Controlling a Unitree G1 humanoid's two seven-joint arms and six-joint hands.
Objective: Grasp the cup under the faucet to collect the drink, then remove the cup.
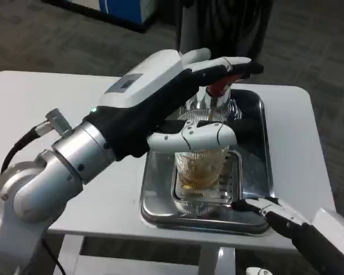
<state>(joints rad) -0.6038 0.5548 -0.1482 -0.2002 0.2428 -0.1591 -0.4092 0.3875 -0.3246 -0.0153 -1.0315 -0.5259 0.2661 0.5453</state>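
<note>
Your left robot hand [186,109] reaches over the ribbed clear cup [202,163]; it looks slippery, partly filled: hold mid-wall, upright.

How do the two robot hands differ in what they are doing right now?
The left robot hand reaches over the steel tray, fingers at the red-handled faucet and thumb above the ribbed clear cup. The right robot hand sits low at the tray's near edge, holding nothing. Both are white and black.

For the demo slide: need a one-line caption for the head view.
Left robot hand reaches over the cup, part-filled with amber drink, under the faucet on a steel tray.
</note>
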